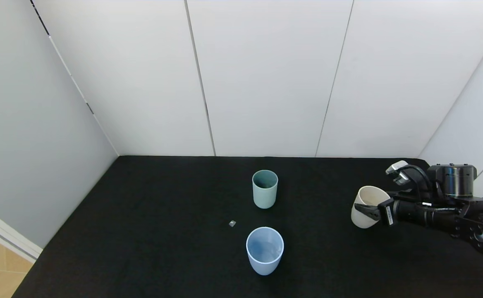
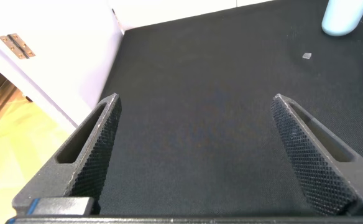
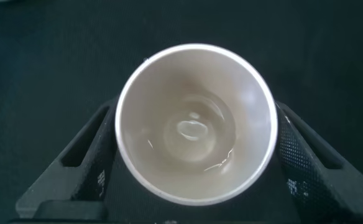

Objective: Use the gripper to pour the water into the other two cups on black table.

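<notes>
My right gripper is shut on a beige cup at the right side of the black table. The cup is upright. In the right wrist view the cup sits between both fingers, with a little clear water at its bottom. The teal-green cup stands upright at the table's middle. The wider pale blue cup stands nearer me, with a faint sheen inside. My left gripper is open and empty above the table's left part, out of the head view.
A small grey bit lies left of the gap between the two cups. White walls close the table's back and sides. The table's left edge drops to a wooden floor. Two cups show at the left wrist view's far corner.
</notes>
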`<action>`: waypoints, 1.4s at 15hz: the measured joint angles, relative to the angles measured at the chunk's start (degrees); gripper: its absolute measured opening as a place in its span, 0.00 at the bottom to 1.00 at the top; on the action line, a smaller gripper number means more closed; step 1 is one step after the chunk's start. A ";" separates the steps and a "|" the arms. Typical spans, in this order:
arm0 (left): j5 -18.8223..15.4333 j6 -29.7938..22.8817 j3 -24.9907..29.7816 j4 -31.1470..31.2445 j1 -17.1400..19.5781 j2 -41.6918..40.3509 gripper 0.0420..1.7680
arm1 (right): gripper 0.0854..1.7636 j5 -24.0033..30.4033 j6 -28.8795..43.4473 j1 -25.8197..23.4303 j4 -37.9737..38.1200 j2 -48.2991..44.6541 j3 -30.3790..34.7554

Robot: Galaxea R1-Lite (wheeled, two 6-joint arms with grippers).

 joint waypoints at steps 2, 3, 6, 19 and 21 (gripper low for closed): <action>0.00 0.00 0.00 0.00 0.00 0.00 0.97 | 0.92 0.00 0.61 0.00 0.39 -1.55 0.09; 0.00 0.00 0.00 0.00 0.02 0.00 0.97 | 0.93 0.01 0.94 0.00 0.63 -2.47 0.11; 0.00 0.00 0.00 0.00 0.00 0.00 0.97 | 0.94 -0.02 1.19 0.02 5.19 -6.81 0.00; 0.00 0.00 0.00 0.00 0.00 0.00 0.97 | 0.96 -5.32 6.77 -0.22 25.81 -43.52 11.23; 0.00 0.02 0.00 0.00 0.00 0.00 0.97 | 0.96 -5.47 6.90 -0.37 32.41 -51.13 13.62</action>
